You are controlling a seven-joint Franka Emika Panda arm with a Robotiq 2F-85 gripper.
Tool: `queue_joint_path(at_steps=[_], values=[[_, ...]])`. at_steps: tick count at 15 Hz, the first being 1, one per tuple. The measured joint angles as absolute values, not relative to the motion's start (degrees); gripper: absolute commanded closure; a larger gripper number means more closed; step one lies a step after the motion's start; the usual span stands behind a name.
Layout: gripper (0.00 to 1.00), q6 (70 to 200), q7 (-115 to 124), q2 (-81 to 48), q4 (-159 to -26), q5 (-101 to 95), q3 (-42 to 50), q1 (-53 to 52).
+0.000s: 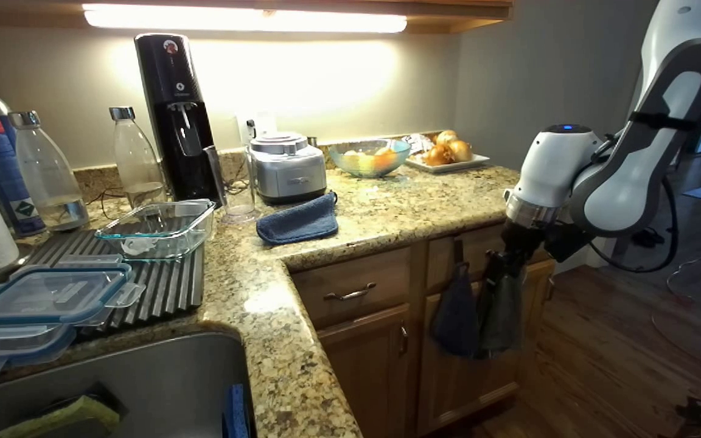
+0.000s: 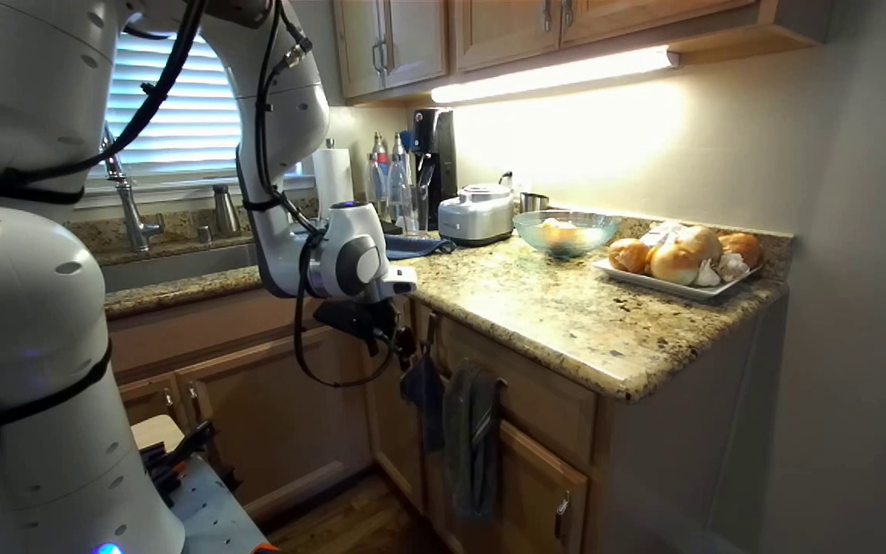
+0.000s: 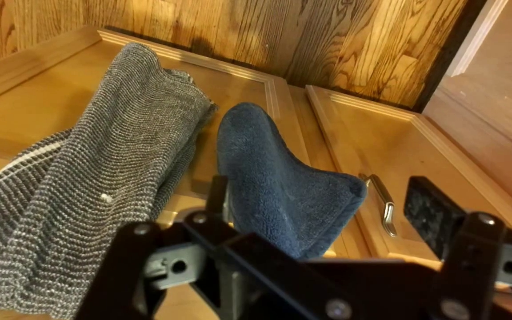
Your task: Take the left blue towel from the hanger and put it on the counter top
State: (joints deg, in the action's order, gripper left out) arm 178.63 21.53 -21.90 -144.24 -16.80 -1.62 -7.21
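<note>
1. Black two-fingered hand (image 3: 322,205), on a white-and-grey arm (image 1: 621,191): pointing downward, below the level of the tabletop (image 1: 423,204); fingers (image 3: 431,213) spread wide apart, the gap plain in the wrist view.
2. Dark slate-blue towel (image 3: 260,164), one, limp: hanging in front of a wooden cabinet door (image 2: 537,478), under a dark strap-like hanger (image 1: 459,250). In the wrist view it shows between the fingers; whether either touches it cannot be told.
3. Grey ribbed towel (image 2: 458,446), one, with a pale stripe: hanging just beside the blue towel, to its right in both exterior views.
4. Drawer front (image 1: 381,267), honey-brown wood, with a curved metal handle (image 1: 350,294): under the tabletop edge.
5. Tabletop, granite, glossy, speckled tan and brown, rounded edge: above both hanging towels.
6. White plate (image 1: 475,160), on the tabletop near the wall (image 2: 720,169): whole onions (image 2: 674,264) and garlic bulbs (image 2: 707,275).
7. Clear bluish glass bowl (image 2: 564,246), beside the plate: contents pale and orange, too indistinct to name.
8. Silver appliance (image 2: 481,218), past the bowl: standing on the tabletop.
9. Folded blue cloth (image 1: 299,221), one: lying on the tabletop just in front of the silver appliance.
10. Black machine (image 1: 165,73), tall, upright near the wall; clear bottle (image 1: 134,149) with a metal cap beside it.
11. Window blind (image 2: 174,115), white slats: beyond the arm in an exterior view.
</note>
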Motion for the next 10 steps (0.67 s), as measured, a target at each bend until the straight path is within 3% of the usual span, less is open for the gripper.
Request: queue_joint_path(at_steps=[10], values=[[0.0,188.4,17.4,-31.8,-140.8,-11.8,-1.9,-6.6]])
